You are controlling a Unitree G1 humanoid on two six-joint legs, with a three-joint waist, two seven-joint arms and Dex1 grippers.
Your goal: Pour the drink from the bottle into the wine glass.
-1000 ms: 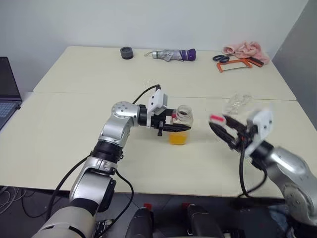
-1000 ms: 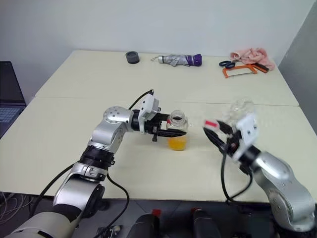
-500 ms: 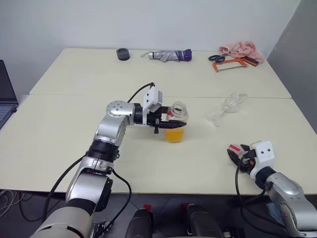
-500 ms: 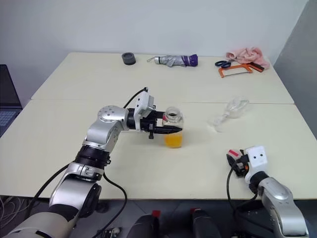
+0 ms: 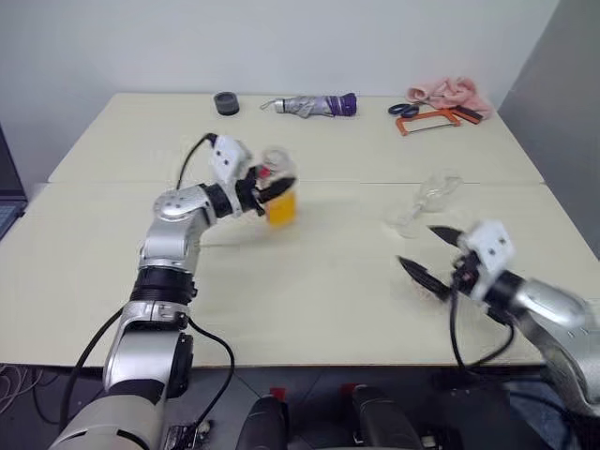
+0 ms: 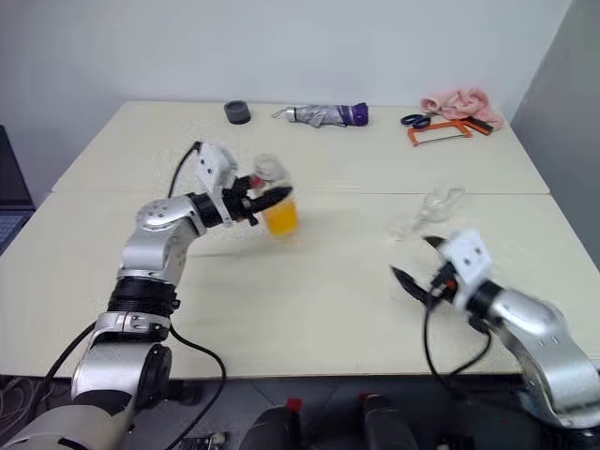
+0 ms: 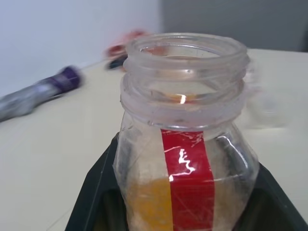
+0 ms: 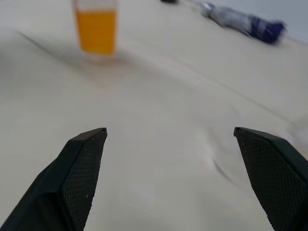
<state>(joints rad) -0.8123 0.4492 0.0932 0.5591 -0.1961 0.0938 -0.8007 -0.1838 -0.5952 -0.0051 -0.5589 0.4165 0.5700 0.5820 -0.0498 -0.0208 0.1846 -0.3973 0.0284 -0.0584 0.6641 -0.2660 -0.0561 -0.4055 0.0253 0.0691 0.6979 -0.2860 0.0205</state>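
Two pale cream tables (image 5: 309,291) stand pushed together before a plain white wall; the left gripper (image 5: 265,193) clamps the uncapped bottle (image 5: 278,192), orange drink (image 5: 281,208) in its lower half; the wine glass (image 5: 424,199) lies tipped over nearby; the right gripper (image 5: 428,256) hovers with jaws spread wide, empty.
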